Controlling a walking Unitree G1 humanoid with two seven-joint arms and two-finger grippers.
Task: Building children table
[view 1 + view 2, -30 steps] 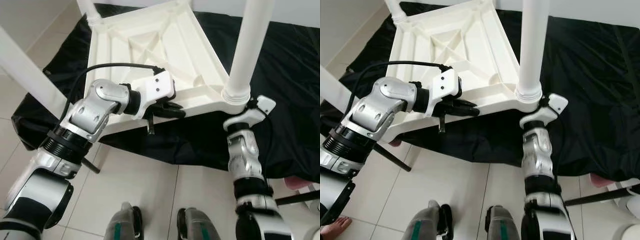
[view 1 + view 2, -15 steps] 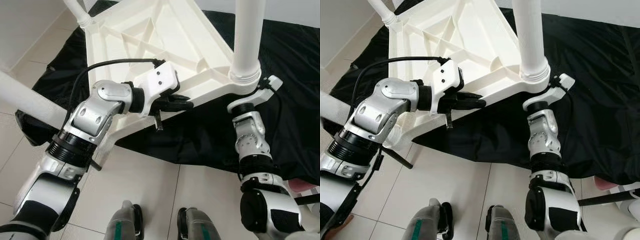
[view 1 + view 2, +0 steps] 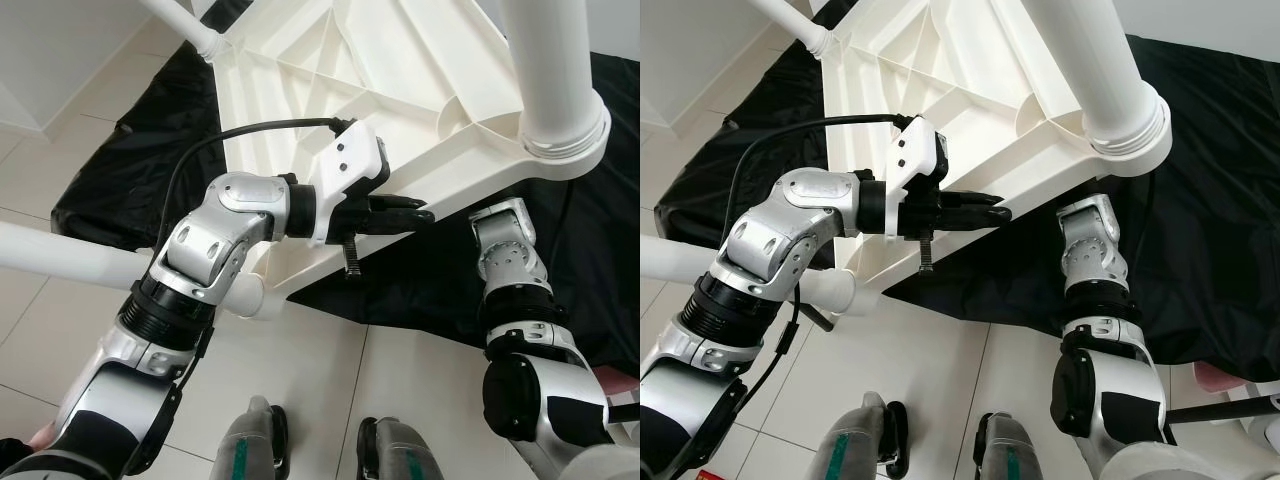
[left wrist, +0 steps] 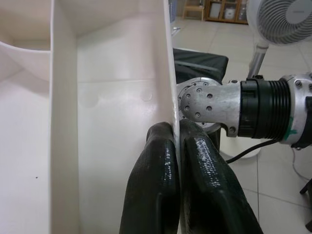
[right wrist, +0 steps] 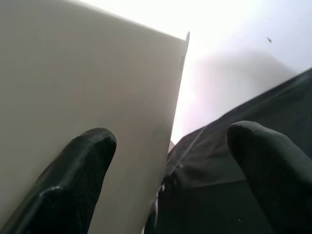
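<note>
Pale tiled floor (image 3: 70,140) here, with a black sheet (image 3: 130,170) spread over a table standing on it. The white table (image 3: 400,110) is upside down and tipped up off the sheet, ribbed underside facing the camera, legs sticking out. One leg (image 3: 555,70) rises at the near right corner from a round socket, another leg (image 3: 70,265) runs out low on the left, and a third leg (image 3: 180,15) shows at the far corner.

Left gripper (image 3: 415,213) is clamped on the table's near edge: in the left wrist view both black fingers (image 4: 156,185) are squeezed tight with the thin white rim between them. A small ridged part of the gripper hangs down just below that spot.

Right gripper (image 5: 170,161) is tucked under the table corner near the socket, arm coming up from below. Its fingers are spread wide apart in the right wrist view, one finger right against a flat white surface of the table, the other over the sheet, gripping nothing.

A fan (image 4: 280,22) stands in the background of the left wrist view.
</note>
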